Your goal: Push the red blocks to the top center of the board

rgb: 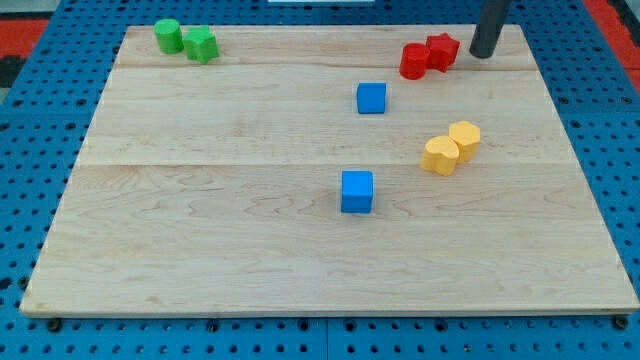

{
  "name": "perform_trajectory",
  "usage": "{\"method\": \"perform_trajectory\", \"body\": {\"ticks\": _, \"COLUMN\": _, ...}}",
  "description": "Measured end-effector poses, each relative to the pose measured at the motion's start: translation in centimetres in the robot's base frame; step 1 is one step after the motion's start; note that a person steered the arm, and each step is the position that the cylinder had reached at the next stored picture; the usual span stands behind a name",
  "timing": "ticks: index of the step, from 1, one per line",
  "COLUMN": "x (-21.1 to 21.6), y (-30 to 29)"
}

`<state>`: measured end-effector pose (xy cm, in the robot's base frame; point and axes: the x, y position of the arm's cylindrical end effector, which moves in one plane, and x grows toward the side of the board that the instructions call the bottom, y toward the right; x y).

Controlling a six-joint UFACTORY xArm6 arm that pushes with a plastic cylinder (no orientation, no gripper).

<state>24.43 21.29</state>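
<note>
**Nudge the red pair left along the top edge**

My tip [482,55], a bare rod grasping nothing, sits just right of the red star block [442,50], which touches the red cylinder [414,61]. Push leftward, steadily, keeping both together.

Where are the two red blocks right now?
The red blocks sit touching each other near the board's top edge, toward the view's right. My tip is just to their right, and a blue cube lies below-left.
</note>
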Motion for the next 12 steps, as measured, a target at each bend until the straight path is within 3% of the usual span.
{"method": "perform_trajectory", "body": {"ticks": 2, "x": -2.9, "y": -15.5}}
{"method": "perform_trajectory", "body": {"ticks": 3, "x": -3.8, "y": -13.2}}
{"method": "perform_trajectory", "body": {"ticks": 4, "x": -3.2, "y": -3.8}}
{"method": "perform_trajectory", "body": {"ticks": 5, "x": 1.9, "y": -3.5}}
{"method": "perform_trajectory", "body": {"ticks": 7, "x": 0.3, "y": -17.2}}
{"method": "perform_trajectory", "body": {"ticks": 8, "x": 0.0, "y": -12.9}}
{"method": "perform_trajectory", "body": {"ticks": 9, "x": -3.5, "y": -12.6}}
{"method": "perform_trajectory", "body": {"ticks": 10, "x": -3.5, "y": -19.0}}
{"method": "perform_trajectory", "body": {"ticks": 11, "x": -2.6, "y": -16.5}}
{"method": "perform_trajectory", "body": {"ticks": 12, "x": -2.0, "y": -7.5}}
